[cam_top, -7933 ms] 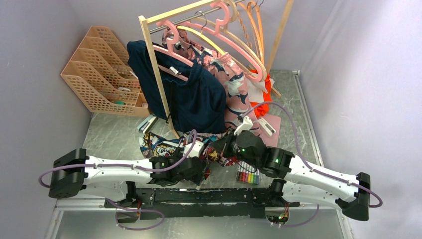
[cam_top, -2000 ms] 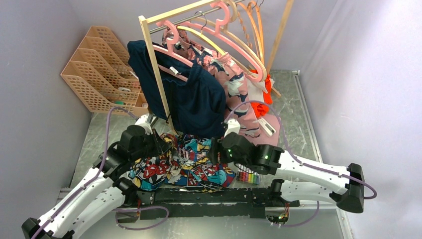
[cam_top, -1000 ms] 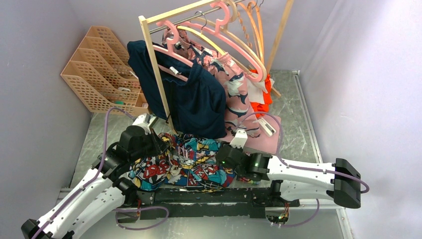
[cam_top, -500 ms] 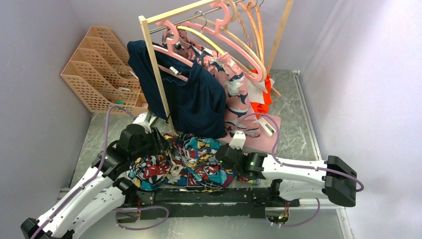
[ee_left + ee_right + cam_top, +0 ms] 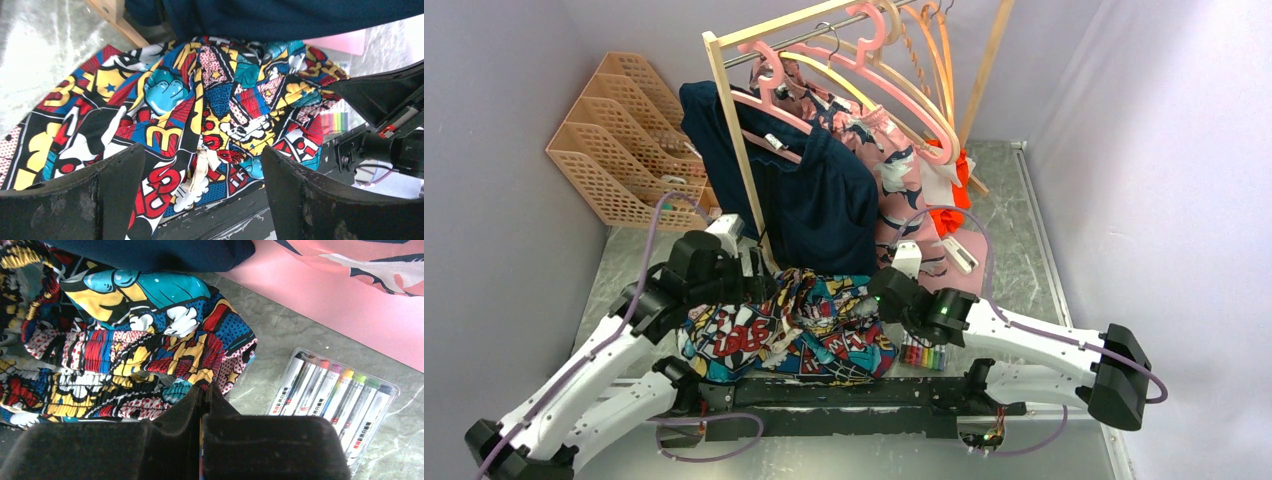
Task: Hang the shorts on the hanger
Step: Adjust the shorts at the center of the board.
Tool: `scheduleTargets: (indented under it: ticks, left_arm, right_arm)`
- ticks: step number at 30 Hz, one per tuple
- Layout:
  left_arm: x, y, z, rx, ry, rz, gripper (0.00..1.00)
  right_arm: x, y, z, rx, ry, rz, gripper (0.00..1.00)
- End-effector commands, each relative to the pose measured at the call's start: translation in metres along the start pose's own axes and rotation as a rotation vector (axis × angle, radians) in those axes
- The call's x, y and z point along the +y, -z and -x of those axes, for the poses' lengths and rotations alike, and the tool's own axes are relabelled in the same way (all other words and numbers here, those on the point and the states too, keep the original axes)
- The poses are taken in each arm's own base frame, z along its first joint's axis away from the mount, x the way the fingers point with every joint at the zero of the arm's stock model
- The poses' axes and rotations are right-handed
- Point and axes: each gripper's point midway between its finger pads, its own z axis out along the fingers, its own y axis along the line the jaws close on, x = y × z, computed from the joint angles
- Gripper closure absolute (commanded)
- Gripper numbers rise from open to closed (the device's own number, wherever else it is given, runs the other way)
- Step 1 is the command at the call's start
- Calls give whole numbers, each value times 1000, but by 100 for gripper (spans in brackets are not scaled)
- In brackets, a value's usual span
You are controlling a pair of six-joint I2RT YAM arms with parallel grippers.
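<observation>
The comic-print shorts lie crumpled on the table in front of the clothes rack. My left gripper hovers over their left part. In the left wrist view it stands wide open above the shorts, with the white drawstring below the gap and nothing held. My right gripper is at the right edge of the shorts. In the right wrist view it is shut, pinching the waistband of the shorts. The pale-pink hanger hangs on the rail at the back.
The wooden rack post stands just behind the shorts, with a navy garment and a pink patterned garment hanging low. A clear box of markers lies right of the shorts beside a pink sheet. Tan file trays are at the back left.
My left gripper has opened, let go of the shorts and drawn back toward the rack. My right gripper has shut on the shorts' right edge, and that side is bunched up.
</observation>
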Motion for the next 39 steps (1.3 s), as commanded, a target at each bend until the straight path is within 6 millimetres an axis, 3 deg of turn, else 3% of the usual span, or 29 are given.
scheduleTargets:
  ticks: [1, 9, 17, 25, 30, 33, 38, 39]
  left_arm:
    - [-14, -8, -9, 100, -64, -75, 9]
    - [-45, -35, 2, 84, -267, -14, 5]
    - [-34, -69, 13, -27, -350, 54, 11]
    - [-22, -103, -6, 29, -388, 95, 21]
    - [-16, -113, -14, 55, -394, 109, 27]
    - [-6, -118, -24, 79, -397, 140, 40]
    - [8, -112, -26, 60, -353, 200, 90]
    - [6, -105, -19, 37, -330, 203, 93]
  right_arm:
    - [-1, 2, 1, 20, 56, 15, 100]
    - [6, 1, -8, 35, 69, 88, 100]
    - [12, 3, -8, 34, 79, 132, 100]
    - [20, 14, -2, 15, 93, 204, 100]
    - [26, 20, 1, 8, 94, 247, 100]
    - [30, 24, 2, 5, 92, 276, 100]
    - [42, 39, 11, -23, 109, 372, 100]
    - [45, 44, 15, -32, 120, 393, 100]
